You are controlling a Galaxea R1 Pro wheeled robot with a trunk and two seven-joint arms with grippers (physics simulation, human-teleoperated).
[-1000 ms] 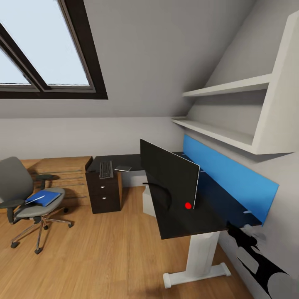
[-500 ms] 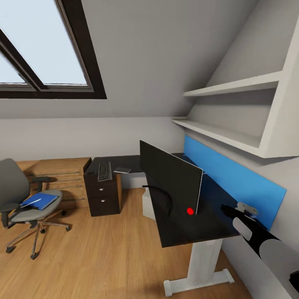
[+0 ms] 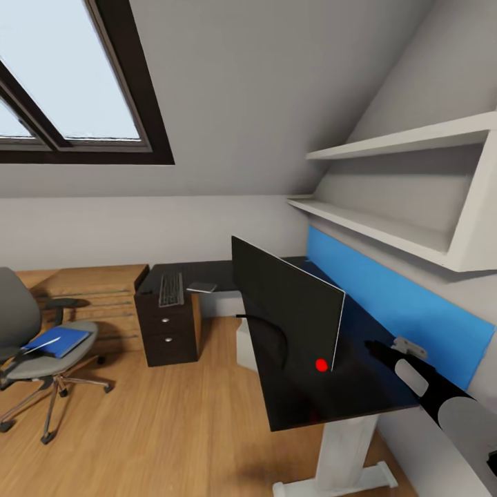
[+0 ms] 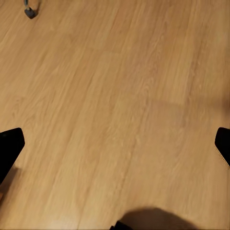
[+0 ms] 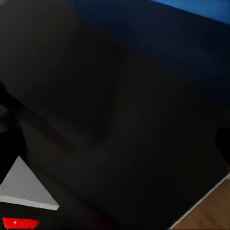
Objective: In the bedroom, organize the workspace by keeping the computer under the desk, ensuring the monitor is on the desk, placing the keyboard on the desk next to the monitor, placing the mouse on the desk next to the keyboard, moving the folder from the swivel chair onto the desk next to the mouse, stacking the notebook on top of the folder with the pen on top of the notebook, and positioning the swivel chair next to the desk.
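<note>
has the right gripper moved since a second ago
Yes. The right gripper has moved from the desk's near edge to over the desktop, beside the monitor.

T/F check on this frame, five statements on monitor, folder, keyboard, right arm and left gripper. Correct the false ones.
1. The monitor stands on the desk. True.
2. The folder lies on the desk. False: it lies on the swivel chair seat.
3. The keyboard rests on the far wing of the desk, above the drawers. True.
4. The right gripper holds the keyboard. False: it hangs over the desk near the blue wall panel, holding nothing visible.
5. The left gripper faces the desk top. False: it faces wooden floor, jaws wide apart.
</note>
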